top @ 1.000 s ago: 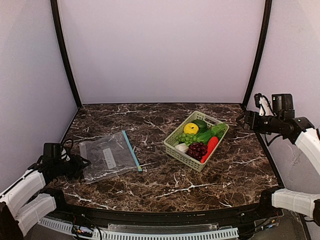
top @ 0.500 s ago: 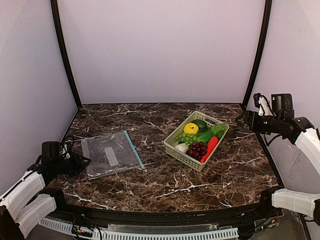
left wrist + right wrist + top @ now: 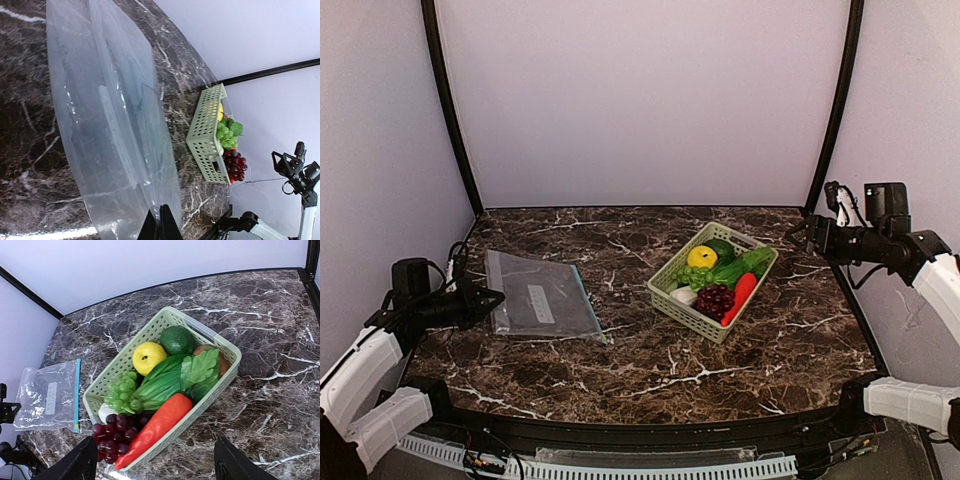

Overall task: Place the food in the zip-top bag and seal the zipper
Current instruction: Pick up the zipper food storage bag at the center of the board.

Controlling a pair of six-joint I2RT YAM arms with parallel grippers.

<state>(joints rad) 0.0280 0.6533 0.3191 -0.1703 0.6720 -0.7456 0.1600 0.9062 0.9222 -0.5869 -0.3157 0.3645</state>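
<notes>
Task barely begun: left end effector (image 3: pixel 159 216) pinches the empty zip-top bag (image 3: pixel 540 305) lying left on the counter (image 3: pixel 650 365), all food (image 3: pixel 715 275) sits in the basket (image 3: pixel 663 291) to the right, right end effector (image 3: pixel 798 233) hovers spread apart, nothing sealed
</notes>
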